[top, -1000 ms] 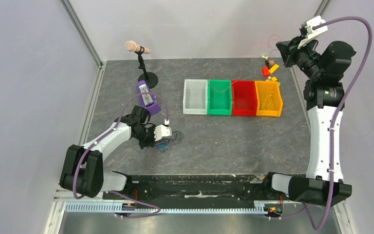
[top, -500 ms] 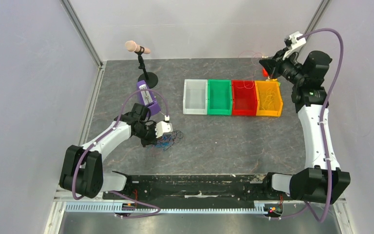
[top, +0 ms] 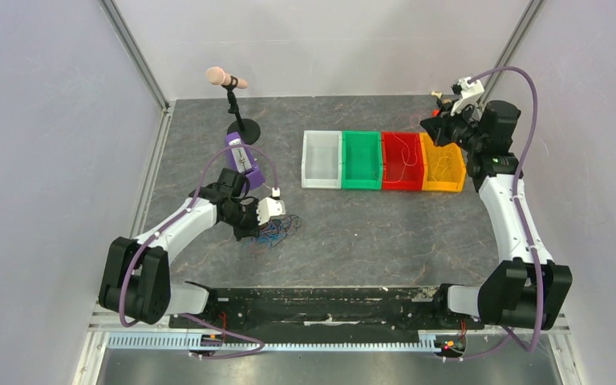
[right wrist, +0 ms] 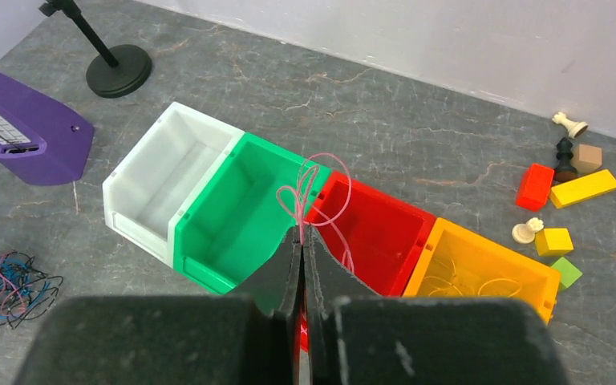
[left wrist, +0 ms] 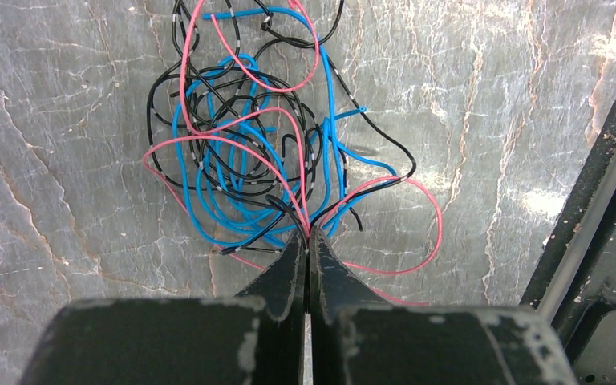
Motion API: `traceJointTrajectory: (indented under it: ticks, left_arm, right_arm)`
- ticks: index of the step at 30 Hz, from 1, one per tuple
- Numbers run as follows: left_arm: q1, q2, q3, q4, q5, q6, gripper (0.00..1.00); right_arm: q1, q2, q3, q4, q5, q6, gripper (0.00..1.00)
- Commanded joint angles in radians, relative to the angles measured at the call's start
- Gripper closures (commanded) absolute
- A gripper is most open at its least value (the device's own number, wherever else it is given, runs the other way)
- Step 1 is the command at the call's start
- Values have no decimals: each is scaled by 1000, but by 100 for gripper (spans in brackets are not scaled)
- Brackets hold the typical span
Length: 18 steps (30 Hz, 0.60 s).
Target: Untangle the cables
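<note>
Four bins sit upper right. Left gripper pinches one tangle, centre-left; right gripper pinches one pink cable above them.

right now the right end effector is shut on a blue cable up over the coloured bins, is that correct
Not quite. The right end effector is shut on a pink cable, not a blue one, up over the coloured bins. The right wrist view shows this.
</note>
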Motion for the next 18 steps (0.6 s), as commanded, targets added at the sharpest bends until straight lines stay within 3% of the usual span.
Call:
traceJointTrajectory:
  ticks: [1, 18]
  left_arm:
    - [-5, 6, 34, 20, 30, -29, 98]
    - [-5, 15, 35, 21, 18, -5, 98]
  right_arm:
    - [13, 2, -15, 63, 65, -14, 100]
    - [11, -80, 82, 51, 127, 5, 100]
